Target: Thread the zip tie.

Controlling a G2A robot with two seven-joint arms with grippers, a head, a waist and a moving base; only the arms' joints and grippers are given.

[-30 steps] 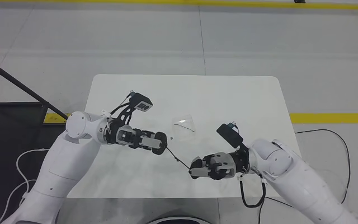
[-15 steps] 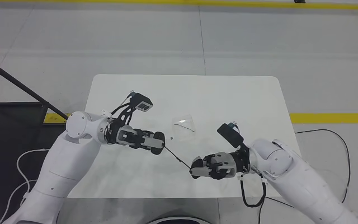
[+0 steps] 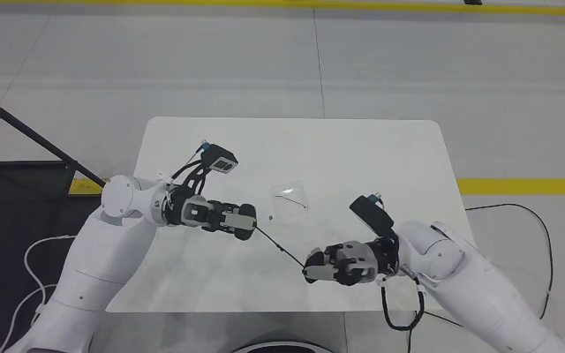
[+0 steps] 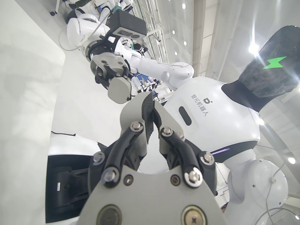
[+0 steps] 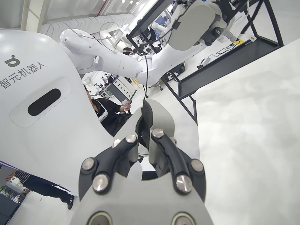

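the white table (image 3: 371, 150) lies under both arms. over its near half the left gripper (image 3: 254, 227) and the right gripper (image 3: 307, 265) are each clenched on one end of the zip tie (image 3: 281, 247). the tie is stretched straight between them, its long axis running from far-left to near-right. to thread it well, i'd bring the ends together slowly so the strap bows without twisting, with the tail square to the head's slot.
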